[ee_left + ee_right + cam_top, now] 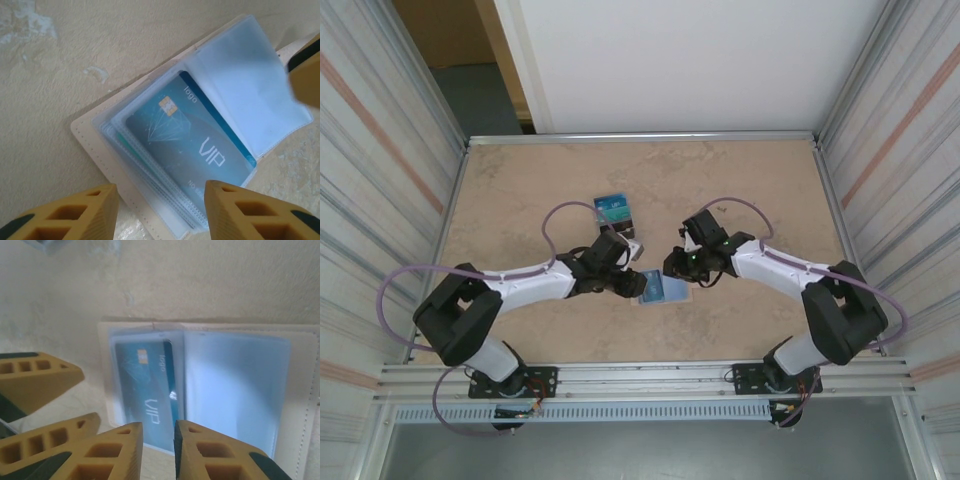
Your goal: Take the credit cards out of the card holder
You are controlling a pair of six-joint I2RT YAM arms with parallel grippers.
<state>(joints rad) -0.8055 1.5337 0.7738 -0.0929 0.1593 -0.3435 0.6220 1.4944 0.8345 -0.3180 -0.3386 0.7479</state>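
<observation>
One teal credit card (190, 145) sleeved | glossy card holder (84, 131) open | left pincer (160, 192) wide, empty | right pincer (157, 426) narrow, grip unclear

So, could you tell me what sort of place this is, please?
Probably a robot test cell: a marble-look tabletop boxed in by aluminium rails and striped side panels, with two arms bolted on.

Counts: 1 card holder (87, 135); 1 teal VIP card (190, 145) visible in its clear sleeves; 1 separate pile of cards (615, 212), probably 2 or 3 in it, too small to count for sure; 1 table (520, 180).
</observation>
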